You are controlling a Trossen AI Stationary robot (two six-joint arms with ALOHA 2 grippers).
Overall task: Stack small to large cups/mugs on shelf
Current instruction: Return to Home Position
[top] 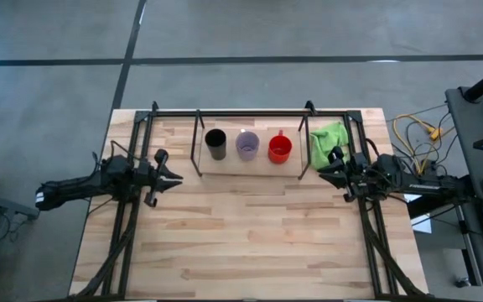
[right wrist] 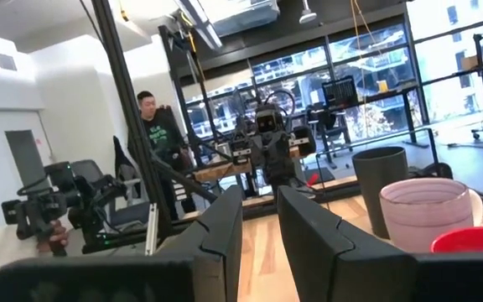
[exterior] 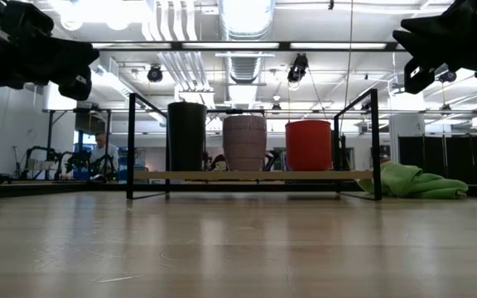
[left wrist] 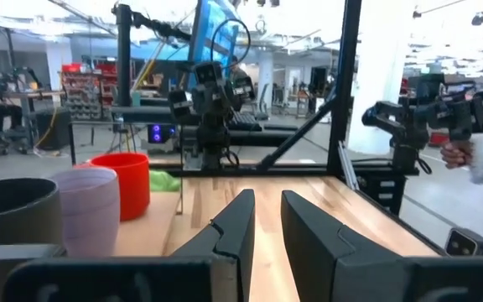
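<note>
Three cups stand in a row on the wooden board of the shelf (top: 250, 168): a black tumbler (top: 215, 143) on the left, a pale purple cup (top: 247, 144) in the middle, a red mug (top: 280, 148) on the right. They also show in the low view: tumbler (exterior: 187, 136), purple cup (exterior: 245, 141), mug (exterior: 308, 144). My left gripper (top: 177, 177) hovers left of the shelf, open and empty. My right gripper (top: 323, 169) hovers right of the shelf, open and empty.
A bright green cloth (top: 329, 138) lies at the shelf's right end, close to my right gripper. A black metal frame (top: 250, 111) runs along the table's far edge and sides. Bare wooden tabletop (top: 250, 235) fills the near half. People show in the room beyond.
</note>
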